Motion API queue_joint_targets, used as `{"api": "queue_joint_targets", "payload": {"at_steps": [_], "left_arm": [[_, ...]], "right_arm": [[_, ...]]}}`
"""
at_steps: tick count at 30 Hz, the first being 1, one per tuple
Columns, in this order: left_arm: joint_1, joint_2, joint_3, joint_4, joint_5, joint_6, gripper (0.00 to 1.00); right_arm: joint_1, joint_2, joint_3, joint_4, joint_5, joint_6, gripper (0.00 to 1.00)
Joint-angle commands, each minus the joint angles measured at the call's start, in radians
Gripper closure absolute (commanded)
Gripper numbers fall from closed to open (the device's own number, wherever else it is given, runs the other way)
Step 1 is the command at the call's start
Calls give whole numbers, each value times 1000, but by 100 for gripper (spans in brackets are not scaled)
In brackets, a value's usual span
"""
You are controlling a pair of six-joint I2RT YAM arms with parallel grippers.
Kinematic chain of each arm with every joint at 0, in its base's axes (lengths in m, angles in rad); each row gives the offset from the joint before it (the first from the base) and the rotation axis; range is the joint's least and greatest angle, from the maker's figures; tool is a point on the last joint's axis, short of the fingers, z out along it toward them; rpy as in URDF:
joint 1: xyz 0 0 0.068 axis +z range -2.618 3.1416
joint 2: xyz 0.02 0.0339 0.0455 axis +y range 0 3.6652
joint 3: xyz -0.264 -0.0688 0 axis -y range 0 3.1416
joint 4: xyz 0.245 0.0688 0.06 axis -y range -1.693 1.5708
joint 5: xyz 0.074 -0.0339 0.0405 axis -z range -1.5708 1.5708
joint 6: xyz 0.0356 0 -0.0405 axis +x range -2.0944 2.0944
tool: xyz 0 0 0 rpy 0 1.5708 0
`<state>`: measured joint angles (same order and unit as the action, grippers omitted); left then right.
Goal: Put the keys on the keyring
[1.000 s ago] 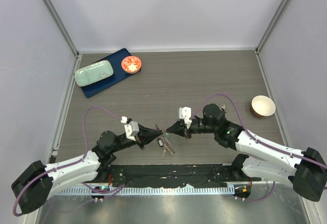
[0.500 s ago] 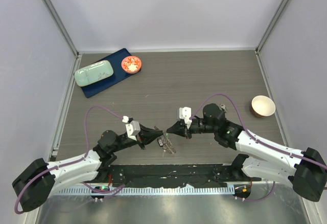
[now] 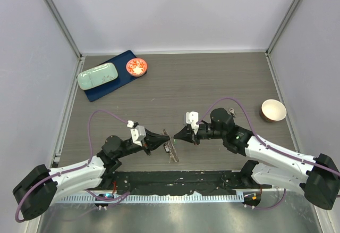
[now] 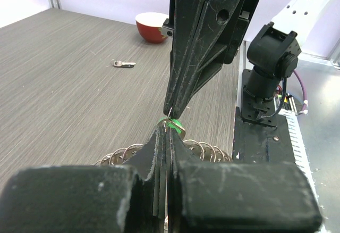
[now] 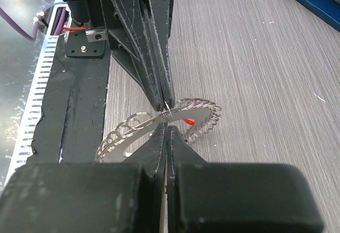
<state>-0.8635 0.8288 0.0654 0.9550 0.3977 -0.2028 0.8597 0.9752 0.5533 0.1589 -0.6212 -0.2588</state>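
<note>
The keyring [image 3: 171, 151], a grey metal ring fringed with small wire loops, hangs tilted above the table between both arms. My left gripper [image 3: 166, 135] is shut on its edge, with loops [image 4: 204, 149] fanning out on either side of the fingers. A green-tagged key [image 4: 175, 122] sits just past the left gripper [image 4: 168, 128]. My right gripper [image 3: 176, 135] is shut and meets it tip to tip, seemingly pinching that key's thin metal. In the right wrist view a red tag [image 5: 188, 121] shows on the keyring [image 5: 138, 132], beyond the right gripper [image 5: 167, 126].
A small loose key [image 4: 123, 63] lies on the table near a bowl [image 3: 273, 110] at the right. A blue tray [image 3: 119, 84] at the back left carries a pale green case [image 3: 98, 76] and a red dish [image 3: 137, 66]. The black base plate [image 3: 175, 180] runs along the near edge.
The keyring has swung to hang more edge-on under the gripper tips. The left gripper has hardly moved. Both grippers stay shut.
</note>
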Motion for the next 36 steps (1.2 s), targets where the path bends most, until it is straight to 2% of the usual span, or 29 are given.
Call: {"api": "queue_joint_targets", "payload": {"at_steps": [1,36], "left_arm": [[3,0,50,113,6,5,100],[3,24,59,123,33,5,100]], "right_arm": [[-7,-32,25,24,37,-7,99],[-8,13,33,85,-72,32,99]]}}
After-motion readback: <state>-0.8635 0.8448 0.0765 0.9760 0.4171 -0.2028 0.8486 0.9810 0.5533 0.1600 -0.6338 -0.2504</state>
